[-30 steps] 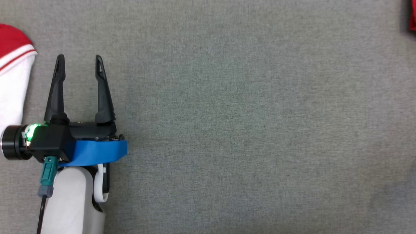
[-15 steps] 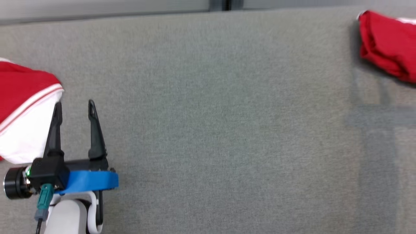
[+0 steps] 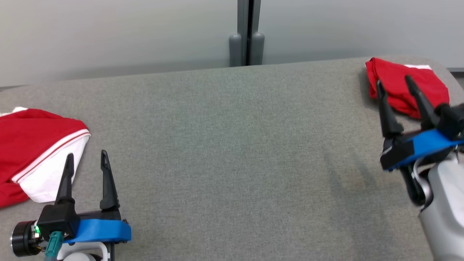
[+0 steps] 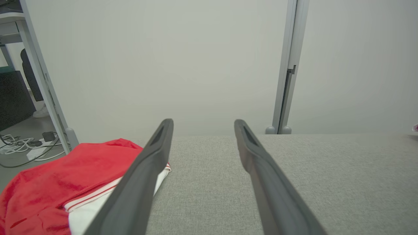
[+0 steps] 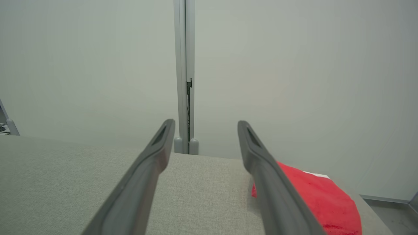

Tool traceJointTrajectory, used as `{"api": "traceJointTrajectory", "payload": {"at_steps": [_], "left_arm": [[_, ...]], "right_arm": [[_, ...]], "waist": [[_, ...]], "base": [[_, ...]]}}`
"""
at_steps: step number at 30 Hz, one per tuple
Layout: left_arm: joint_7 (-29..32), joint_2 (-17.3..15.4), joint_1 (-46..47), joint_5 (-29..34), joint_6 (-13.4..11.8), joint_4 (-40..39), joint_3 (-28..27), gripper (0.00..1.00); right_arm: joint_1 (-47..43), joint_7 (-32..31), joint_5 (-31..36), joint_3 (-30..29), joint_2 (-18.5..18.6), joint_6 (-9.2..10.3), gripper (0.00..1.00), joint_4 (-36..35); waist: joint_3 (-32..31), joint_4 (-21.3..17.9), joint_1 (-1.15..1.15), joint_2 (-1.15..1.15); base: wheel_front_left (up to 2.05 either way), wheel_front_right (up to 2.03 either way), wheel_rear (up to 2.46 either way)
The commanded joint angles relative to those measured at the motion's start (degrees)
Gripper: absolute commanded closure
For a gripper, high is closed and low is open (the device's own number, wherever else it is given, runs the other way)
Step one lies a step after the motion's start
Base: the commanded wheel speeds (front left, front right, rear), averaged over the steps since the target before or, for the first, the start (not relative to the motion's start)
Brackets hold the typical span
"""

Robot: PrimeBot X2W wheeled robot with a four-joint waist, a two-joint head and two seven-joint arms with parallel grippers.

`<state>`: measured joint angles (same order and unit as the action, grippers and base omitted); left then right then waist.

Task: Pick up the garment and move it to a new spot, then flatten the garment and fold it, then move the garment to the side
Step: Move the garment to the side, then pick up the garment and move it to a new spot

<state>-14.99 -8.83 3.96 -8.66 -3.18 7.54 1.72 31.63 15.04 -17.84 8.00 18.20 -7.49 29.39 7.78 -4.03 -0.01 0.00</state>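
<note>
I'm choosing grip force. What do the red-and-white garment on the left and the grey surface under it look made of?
The red-and-white garment looks like soft matte cloth, probably knit: it lies in loose folds. The grey surface seems a woven fabric covering, matte, with fine speckled grain.

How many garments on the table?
2. A red-and-white garment at the table's left edge, beside the left hand; a red garment at the far right corner, past the right hand. The first runs out of frame.
</note>
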Motion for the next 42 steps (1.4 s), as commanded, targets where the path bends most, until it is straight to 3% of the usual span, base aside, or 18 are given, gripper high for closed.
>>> {"api": "traceJointTrajectory", "payload": {"at_steps": [1,21,34,42], "left_arm": [[-0.2,0.1,-0.7,-0.4,-0.2,0.2,0.0,0.00],[-0.2,-0.3,-3.9,-1.8,-0.4,1.2,0.2,0.00],[0.7,-0.7,-4.9,-2.2,-1.1,0.9,1.0,0.00],[0.9,-1.0,-5.0,-2.3,-1.4,1.1,1.4,0.00]], "right_arm": [[-2.5,0.2,-0.4,-0.3,-0.7,-0.02,0.00,-1.0],[-23.4,-1.8,2.6,-10.1,-8.4,-0.02,0.00,-13.5],[-29.8,-6.8,7.4,-12.8,-13.0,-0.02,0.00,-20.6],[-30.6,-8.0,8.2,-13.0,-13.6,-0.02,0.00,-21.7]], "waist": [[-0.7,-0.2,0.01,0.00],[-4.5,1.7,0.01,0.00],[-5.7,2.4,0.01,0.00],[-6.2,2.5,0.01,0.00]], "base": [[0.00,0.00,0.00],[0.00,0.00,0.00],[0.00,0.00,0.00],[0.00,0.00,0.00]]}}
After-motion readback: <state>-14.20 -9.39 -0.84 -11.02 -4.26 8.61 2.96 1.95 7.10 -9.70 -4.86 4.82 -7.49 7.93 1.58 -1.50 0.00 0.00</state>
